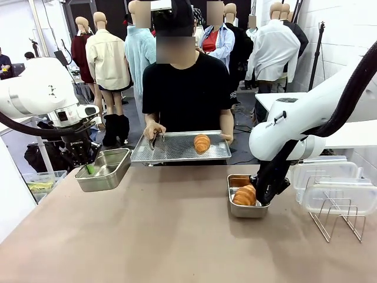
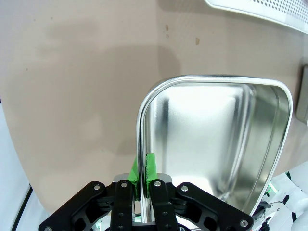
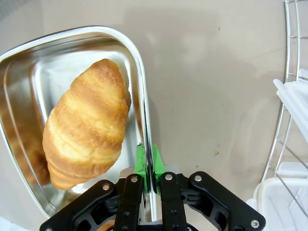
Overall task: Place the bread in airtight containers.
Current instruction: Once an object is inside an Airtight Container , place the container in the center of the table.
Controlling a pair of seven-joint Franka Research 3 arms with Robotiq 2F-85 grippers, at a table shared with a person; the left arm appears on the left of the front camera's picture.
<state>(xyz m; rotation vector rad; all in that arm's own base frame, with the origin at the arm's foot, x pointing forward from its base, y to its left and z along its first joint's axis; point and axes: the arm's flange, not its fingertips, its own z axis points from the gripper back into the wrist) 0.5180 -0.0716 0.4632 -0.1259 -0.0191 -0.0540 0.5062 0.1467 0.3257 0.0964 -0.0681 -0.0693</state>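
Observation:
My left gripper (image 1: pixel 89 169) (image 2: pixel 143 171) is shut on the rim of an empty steel tin (image 1: pixel 106 170) (image 2: pixel 211 139), holding it well above the table at the left. My right gripper (image 1: pixel 262 197) (image 3: pixel 148 161) is shut on the rim of a second tin (image 1: pixel 246 208) (image 3: pixel 137 67) resting on the table at the right, and one croissant (image 1: pixel 244 195) (image 3: pixel 86 122) lies inside it. The other croissant (image 1: pixel 202 142) lies on a perforated metal tray (image 1: pixel 171 148) that a person holds at the far edge.
The person holds tongs (image 1: pixel 155 139) against the tray's left side. Clear plastic lids (image 1: pixel 333 180) and a wire rack (image 1: pixel 337 219) (image 3: pixel 288 86) sit at the right of the table. The brown tabletop (image 1: pixel 165 236) is bare in front.

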